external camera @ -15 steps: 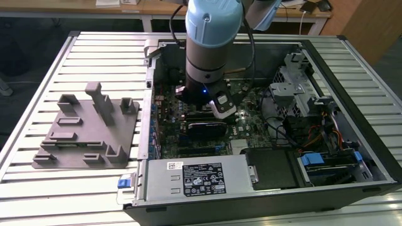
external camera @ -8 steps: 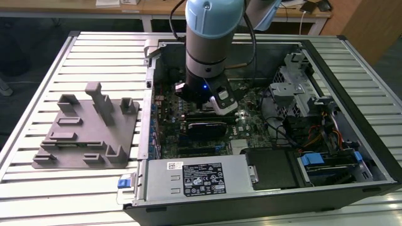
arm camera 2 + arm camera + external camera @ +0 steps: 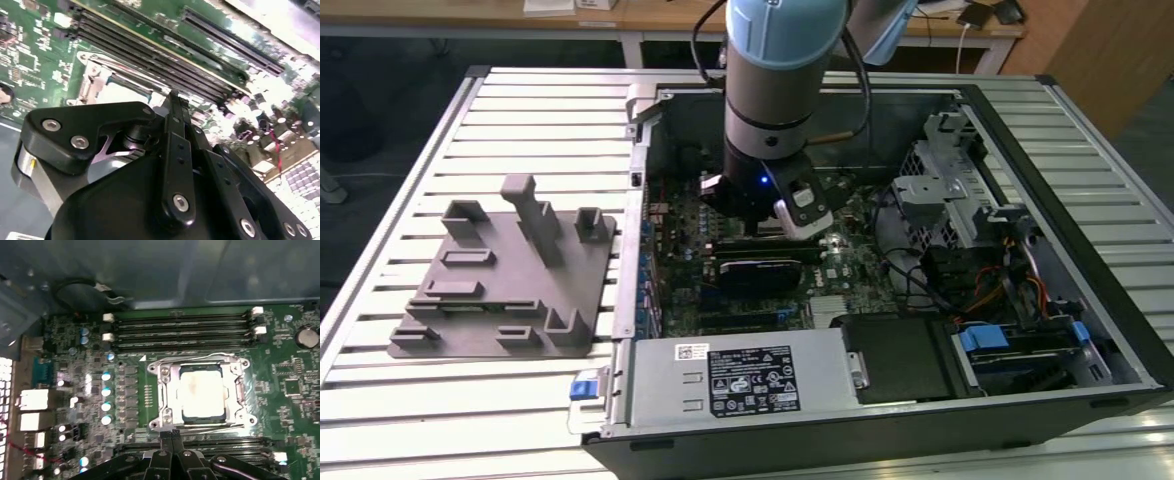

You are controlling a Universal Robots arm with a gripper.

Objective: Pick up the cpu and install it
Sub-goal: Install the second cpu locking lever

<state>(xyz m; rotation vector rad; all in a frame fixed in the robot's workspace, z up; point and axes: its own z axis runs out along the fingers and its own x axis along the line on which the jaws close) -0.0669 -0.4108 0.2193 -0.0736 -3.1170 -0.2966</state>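
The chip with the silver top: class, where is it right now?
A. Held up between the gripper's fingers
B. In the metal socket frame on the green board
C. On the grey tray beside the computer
B: in the first wrist view the chip lies flat inside the socket frame on the green board, apart from the gripper.

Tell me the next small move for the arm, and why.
Probably lift the end effector straight up, clear of the board. The chip already lies flat inside its socket frame, and the end effector sits shut and empty just beside that frame, so nothing seems left to carry.
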